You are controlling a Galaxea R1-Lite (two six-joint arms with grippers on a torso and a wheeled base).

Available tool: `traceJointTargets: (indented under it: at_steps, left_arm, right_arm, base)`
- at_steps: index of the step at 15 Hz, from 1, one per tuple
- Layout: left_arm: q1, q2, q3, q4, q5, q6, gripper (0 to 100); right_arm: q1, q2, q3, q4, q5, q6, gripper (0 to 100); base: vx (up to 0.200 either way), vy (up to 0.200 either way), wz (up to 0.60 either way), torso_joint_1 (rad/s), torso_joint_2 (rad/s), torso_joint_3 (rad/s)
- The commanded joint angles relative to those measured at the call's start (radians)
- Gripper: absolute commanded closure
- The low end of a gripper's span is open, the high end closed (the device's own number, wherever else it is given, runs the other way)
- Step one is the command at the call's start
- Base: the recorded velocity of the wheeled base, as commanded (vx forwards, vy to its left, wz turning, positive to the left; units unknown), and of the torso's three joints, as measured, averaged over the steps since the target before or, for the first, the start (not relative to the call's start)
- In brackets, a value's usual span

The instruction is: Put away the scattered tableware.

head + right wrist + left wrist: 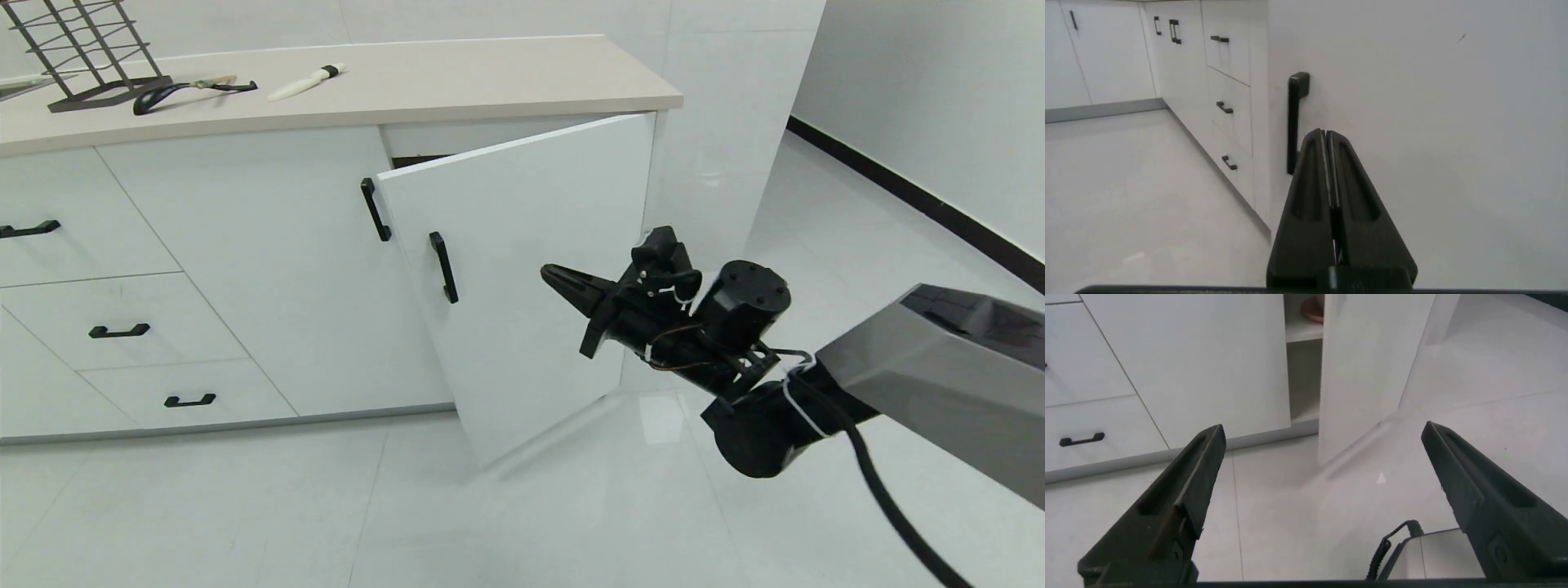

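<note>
A: How is the right arm set?
B: It comes in low from the right and stretches toward the cabinet door. The right tool points at the door's face with its fingers pressed together, no gap, nothing between them.
A: Is it touching the door?
B: I cannot tell. The tip sits just beside the door handle, on the hinge side of it.
A: And the left?
B: The left tool is spread wide and holds nothing. It hangs low over the floor and faces the cabinet's open gap.
A: Where is the tableware?
B: Up on the desk, toward its left stretch. A dark utensil and a white utensil lie near each other but apart. The dark one is just beside the base of a wire rack. Both are well apart from the right tool.
A: What about edges and room?
B: The door is hinged on its right and stands partly swung out over the floor, under the desk's right end. Its free edge stands in front of the next door's handle. Left of that, the drawers are shut. The pale tiled floor spreads before the cabinet and round to the right, up to a wall with black skirting.
A: Anything inside?
B: A shelf, with something brownish on it, too cut off to name
</note>
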Motion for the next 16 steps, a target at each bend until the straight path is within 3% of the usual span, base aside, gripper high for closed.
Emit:
traceJointTargets:
  at_steps: [1, 4, 5, 9, 10, 13, 16]
  left_arm:
    - [0.0, 0.001, 0.0, 0.0, 0.0, 0.003, 0]
    - [0.0, 0.001, 0.0, 0.0, 0.0, -0.01, 0]
    - [0.0, 0.001, 0.0, 0.001, 0.001, -0.019, 0]
    - [0.0, 0.001, 0.0, 0.001, 0.046, -0.016, 0]
    - [0.0, 0.001, 0.0, 0.001, 0.044, -0.02, 0]
    - [0.0, 0.001, 0.0, 0.006, 0.037, 0.04, 0]
    - [0.0, 0.001, 0.0, 0.006, 0.038, 0.04, 0]
  right_arm:
    - [-0.003, -0.307, 0.329, -0.033, 0.016, -0.005, 100]
    - [-0.04, -0.632, 0.584, -0.032, 0.02, -0.008, 100]
    - [-0.11, -0.752, 0.702, -0.029, 0.025, -0.019, 100]
    - [-0.569, -1.175, 1.073, -0.019, 0.088, -0.026, 100]
    - [-0.612, -1.252, 1.17, -0.018, 0.089, -0.026, 100]
    - [-0.629, -1.629, 1.173, 0.252, 0.092, -0.028, 100]
    - [-0.629, -1.99, 1.173, 0.652, 0.076, -0.023, 100]
  base:
    - [0.0, 0.0, 0.0, 0.0, 0.0, 0.0]
    - [0.0, 0.0, 0.0, 0.0, 0.0, 0.0]
    - [0.0, 0.0, 0.0, 0.0, 0.0, 0.0]
    - [0.0, 0.0, 0.0, 0.0, 0.0, 0.0]
    - [0.0, 0.0, 0.0, 0.0, 0.0, 0.0]
    - [0.0, 0.0, 0.0, 0.0, 0.0, 0.0]
    - [0.0, 0.0, 0.0, 0.0, 0.0, 0.0]
